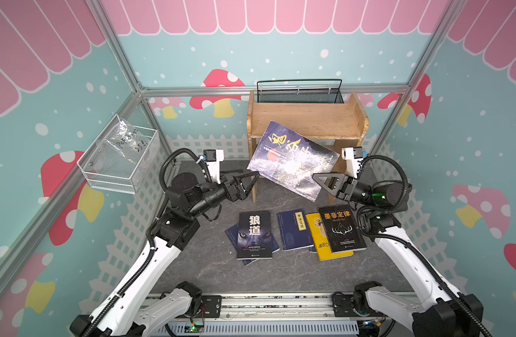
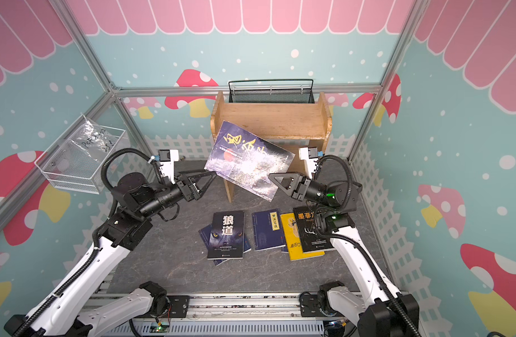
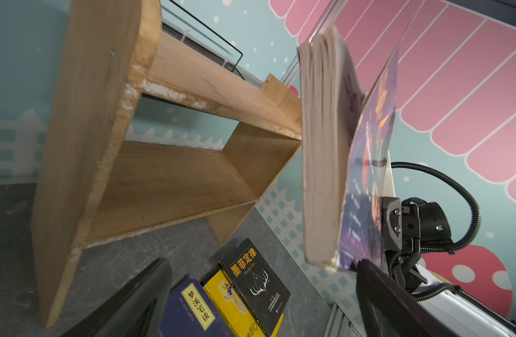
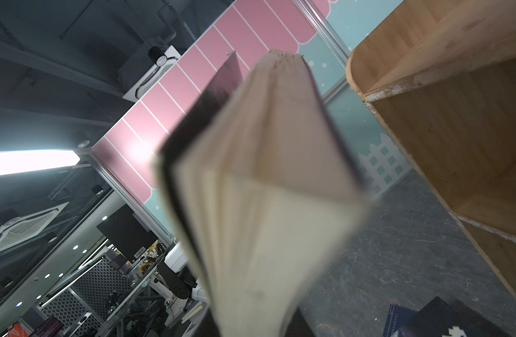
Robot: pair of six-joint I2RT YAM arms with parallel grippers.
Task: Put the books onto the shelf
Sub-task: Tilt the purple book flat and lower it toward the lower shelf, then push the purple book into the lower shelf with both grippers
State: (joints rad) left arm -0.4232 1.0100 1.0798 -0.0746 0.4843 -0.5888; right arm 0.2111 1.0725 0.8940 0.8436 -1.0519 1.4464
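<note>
Right gripper (image 1: 315, 176) is pinching the purple book (image 1: 291, 157), tilted midair before the wooden shelf (image 1: 309, 119); left gripper (image 1: 252, 178) is gaping wide beside its corner.
Both forearms are pointing inward; the 狼道 book (image 1: 254, 236) and the 墨菲定律 book (image 1: 343, 233) are lying flat below.

Blurred in the right wrist view, the held book (image 4: 265, 189) runs off the frame's edge. Lower centre in both top views, the wolf-eye book (image 1: 254, 233) hides most of a navy book (image 1: 231, 236); the antler book (image 1: 341, 230) overlaps the yellow book (image 1: 318, 236).
</note>
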